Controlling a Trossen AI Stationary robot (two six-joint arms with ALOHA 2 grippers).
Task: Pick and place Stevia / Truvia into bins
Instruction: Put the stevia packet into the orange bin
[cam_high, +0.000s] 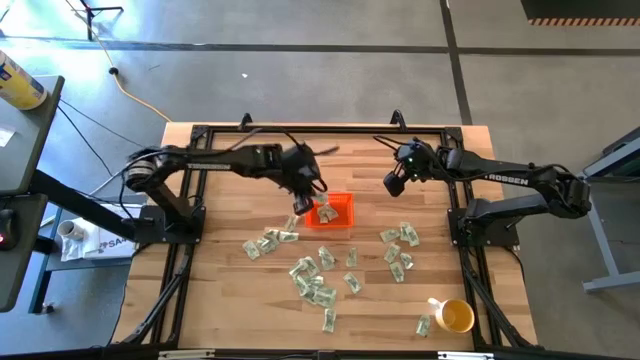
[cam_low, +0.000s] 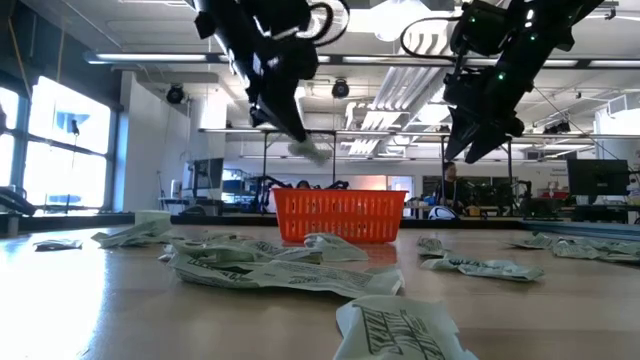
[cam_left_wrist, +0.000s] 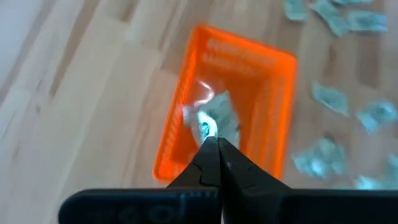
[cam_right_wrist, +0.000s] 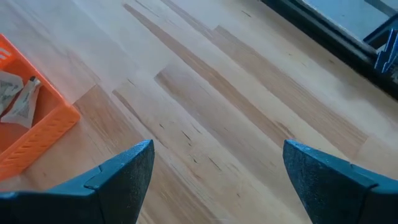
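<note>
Green-and-white Stevia packets (cam_high: 318, 282) lie scattered flat on the wooden table, with fewer at the right (cam_high: 400, 245). The orange bin (cam_high: 345, 203) stands mid-table and holds packets (cam_right_wrist: 15, 93). My left gripper (cam_high: 300, 206) hangs above the bin's left edge, shut on one packet (cam_low: 312, 150). Beyond the bin's far right corner, my right gripper (cam_high: 393, 183) hovers above the table, open and empty (cam_right_wrist: 214, 168). My left gripper pinches one packet by its end (cam_left_wrist: 210, 132) between its two fingertips (cam_left_wrist: 219, 152). The fingers slant down from the table's left. The packet sticks out past the tips, lifted clear of the table, above the bin (cam_left_wrist: 186, 112).
A yellow mug (cam_high: 455, 317) stands near the front right corner with a packet beside it (cam_high: 423, 325). Black frame rails (cam_high: 190, 250) run along the table's left, right and far sides. Bare wood lies behind the bin (cam_right_wrist: 236, 93).
</note>
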